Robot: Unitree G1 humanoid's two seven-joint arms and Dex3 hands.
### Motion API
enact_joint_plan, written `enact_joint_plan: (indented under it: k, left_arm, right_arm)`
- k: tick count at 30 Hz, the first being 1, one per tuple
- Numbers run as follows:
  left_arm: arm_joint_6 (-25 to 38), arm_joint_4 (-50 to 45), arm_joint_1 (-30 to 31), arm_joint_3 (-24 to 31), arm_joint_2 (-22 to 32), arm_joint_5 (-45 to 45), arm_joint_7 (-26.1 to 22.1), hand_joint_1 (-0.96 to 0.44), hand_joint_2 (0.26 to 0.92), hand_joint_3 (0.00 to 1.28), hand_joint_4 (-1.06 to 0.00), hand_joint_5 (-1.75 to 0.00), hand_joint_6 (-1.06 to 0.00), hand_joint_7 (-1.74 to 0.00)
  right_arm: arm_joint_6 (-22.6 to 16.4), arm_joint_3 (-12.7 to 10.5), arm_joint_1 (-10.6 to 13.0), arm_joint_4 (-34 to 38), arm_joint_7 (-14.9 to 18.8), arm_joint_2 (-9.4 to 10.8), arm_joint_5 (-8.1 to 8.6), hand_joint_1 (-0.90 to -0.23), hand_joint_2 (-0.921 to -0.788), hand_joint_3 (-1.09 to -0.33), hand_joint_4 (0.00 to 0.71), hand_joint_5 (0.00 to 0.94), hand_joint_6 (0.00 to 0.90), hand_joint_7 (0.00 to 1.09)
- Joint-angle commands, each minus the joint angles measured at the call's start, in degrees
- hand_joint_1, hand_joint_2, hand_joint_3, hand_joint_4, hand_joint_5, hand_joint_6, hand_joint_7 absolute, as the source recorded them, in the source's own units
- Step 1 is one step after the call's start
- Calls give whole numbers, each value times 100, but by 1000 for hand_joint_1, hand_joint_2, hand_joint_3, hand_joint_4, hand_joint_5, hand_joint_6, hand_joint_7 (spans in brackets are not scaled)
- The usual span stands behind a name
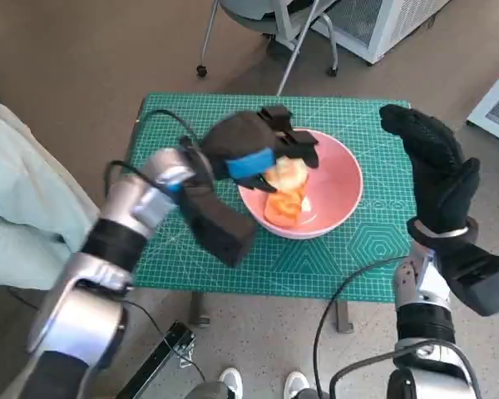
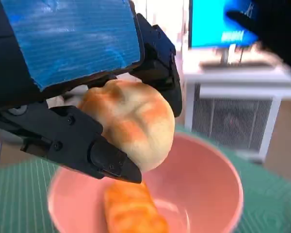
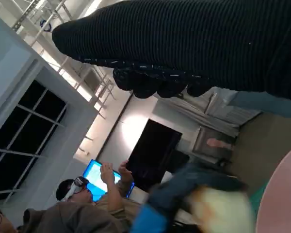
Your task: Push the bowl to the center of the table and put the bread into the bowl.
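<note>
Gripping the round bread roll (image 2: 128, 124) between closed fingers (image 2: 94, 145), the left hand (image 1: 258, 150) is hovering over the pink bowl (image 1: 337, 195) mid-bench (image 1: 382, 241), while the right hand (image 1: 437, 170) is hanging open, empty.

The desk (image 1: 166, 249) is small and covered edge to edge by a green cutting mat (image 1: 374, 224) with printed grid lines. A pink bowl (image 1: 341, 179) sits on the mat, near the desk's middle, slightly toward the far right corner.
</note>
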Motion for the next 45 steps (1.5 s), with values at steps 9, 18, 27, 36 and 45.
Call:
enact_joint_plan:
  k: [9, 18, 27, 36, 45]
  left_arm:
    - [334, 161, -62, -295, -133, 144, -369, -103, 824, 21, -142, -20, -108, -476]
    - [-101, 292, 105, 51, -82, -399, -357, -121, 828, 11, -136, -8, -133, -440]
    - [-569, 234, 569, 1146, -112, -1992, -539, -269, 891, 34, -263, -61, -237, -491]
    - [-1047, -250, 1247, 2243, -430, -3733, -775, -308, 920, 55, -484, -66, -433, -402]
    - [-496, -2167, 2312, 2698, -819, -4720, -658, -231, 917, 98, -480, -177, -243, -776]
  right_arm:
    - [-79, 10, 264, -116, -248, 68, -138, -590, -921, -809, 350, 4, 22, 826]
    - [-104, 17, 290, -142, -384, 90, -209, -600, -921, -801, 350, 3, 22, 832]
    - [-123, 64, 294, -254, -538, 138, -321, -604, -921, -792, 350, 3, 24, 836]
    - [-75, 132, 207, -412, -642, 108, -352, -595, -921, -789, 352, 4, 27, 827]
    - [-17, 202, 79, -603, -841, 114, -500, -602, -921, -783, 349, 2, 24, 813]
